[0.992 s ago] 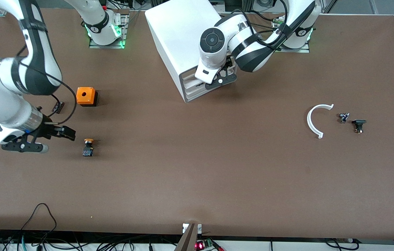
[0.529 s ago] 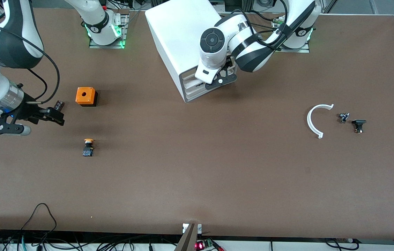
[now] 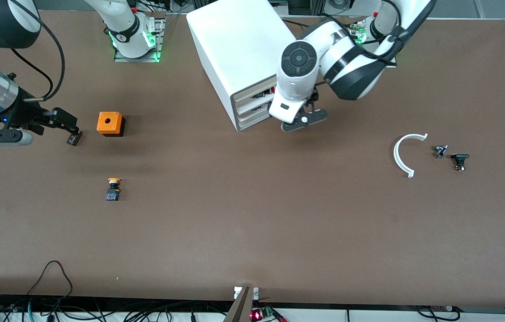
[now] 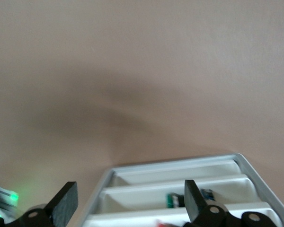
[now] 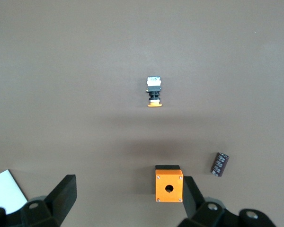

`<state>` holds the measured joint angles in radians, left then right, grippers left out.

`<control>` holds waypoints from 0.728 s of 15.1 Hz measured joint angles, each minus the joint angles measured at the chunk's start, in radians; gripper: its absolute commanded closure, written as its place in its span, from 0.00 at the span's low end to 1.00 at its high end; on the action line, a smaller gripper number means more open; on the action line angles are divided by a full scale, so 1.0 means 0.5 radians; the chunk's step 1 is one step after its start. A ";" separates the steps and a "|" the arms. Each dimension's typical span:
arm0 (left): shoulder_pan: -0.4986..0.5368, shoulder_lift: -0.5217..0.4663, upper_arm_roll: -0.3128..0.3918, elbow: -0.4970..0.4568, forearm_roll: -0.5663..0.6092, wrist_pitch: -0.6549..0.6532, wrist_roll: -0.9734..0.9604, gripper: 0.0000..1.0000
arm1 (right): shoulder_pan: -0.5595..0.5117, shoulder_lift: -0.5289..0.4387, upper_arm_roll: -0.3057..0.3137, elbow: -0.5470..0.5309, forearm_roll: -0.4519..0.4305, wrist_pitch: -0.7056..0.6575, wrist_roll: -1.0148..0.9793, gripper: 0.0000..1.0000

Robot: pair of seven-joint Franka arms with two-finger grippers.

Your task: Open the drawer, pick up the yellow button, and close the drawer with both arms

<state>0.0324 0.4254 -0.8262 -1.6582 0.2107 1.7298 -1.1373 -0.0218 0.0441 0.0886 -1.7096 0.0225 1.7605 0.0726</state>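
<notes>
left tool (image 3: 302, 120) backed off drawer (image 3: 252, 93), spread | right tool (image 3: 62, 120) raised, spread | button (image 3: 113, 188) untouched

We see the button (image 3: 113, 188) lying on the desk (image 3: 252, 232), nearer the camera than the orange box (image 3: 110, 123).

Lighting was even and pretty bright from overhead, and the brown surface (image 3: 252, 223) looked matte with no glare. Shadows were soft: a faint smudge beside the orange box (image 3: 110, 123), another under the left end effector (image 3: 302, 121). The left wrist view was blurry, with a broad dim shadow across the surface (image 4: 132, 104) and soft drawer (image 4: 180, 189) edges. The right wrist view was sharper, and the button (image 5: 154, 91) looked crisp.
</notes>
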 measured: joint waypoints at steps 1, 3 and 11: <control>0.038 -0.004 -0.001 0.052 0.027 -0.068 0.087 0.01 | -0.001 -0.008 0.001 0.015 0.000 -0.027 0.005 0.01; 0.116 -0.010 0.000 0.143 0.059 -0.163 0.254 0.01 | -0.008 -0.014 0.000 0.041 0.000 -0.078 0.031 0.01; 0.425 -0.139 0.006 0.444 0.063 -0.422 1.145 0.01 | -0.020 -0.037 0.001 0.145 -0.002 -0.118 0.058 0.01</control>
<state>0.2448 0.3557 -0.8229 -1.4363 0.2423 1.5187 -0.5647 -0.0320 0.0255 0.0890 -1.6373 0.0216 1.7013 0.1014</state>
